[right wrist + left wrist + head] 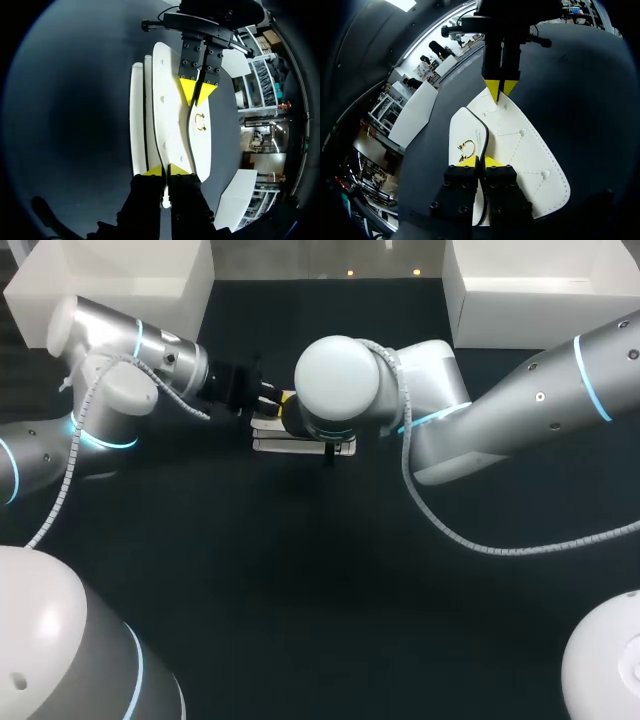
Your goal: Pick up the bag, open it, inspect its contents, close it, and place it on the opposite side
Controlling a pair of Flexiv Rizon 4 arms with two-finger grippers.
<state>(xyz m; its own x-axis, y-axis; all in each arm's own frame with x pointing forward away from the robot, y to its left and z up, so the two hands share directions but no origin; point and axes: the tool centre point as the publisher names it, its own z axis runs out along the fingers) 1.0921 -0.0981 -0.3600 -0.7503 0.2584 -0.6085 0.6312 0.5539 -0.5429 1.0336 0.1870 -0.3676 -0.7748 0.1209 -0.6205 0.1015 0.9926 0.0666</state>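
Observation:
A white quilted bag (300, 445) lies at the middle of the dark table, half hidden under my right arm's round wrist (336, 385). My left gripper (272, 400) comes in from the left. In the left wrist view the left gripper (480, 161) is shut on the black-trimmed flap (467, 132), beside its gold clasp (466, 146). At the bag's (530, 150) far end, the right gripper (499, 91) pinches the edge. From the right wrist view, my right gripper (165, 170) is shut on a white panel of the bag (167, 115), and the left gripper (198, 92) faces it, nipping the flap (200, 137).
Two white open boxes stand at the table's back corners, one left (130, 280) and one right (540, 285). Dark table surface (330, 570) stretches in front of the bag.

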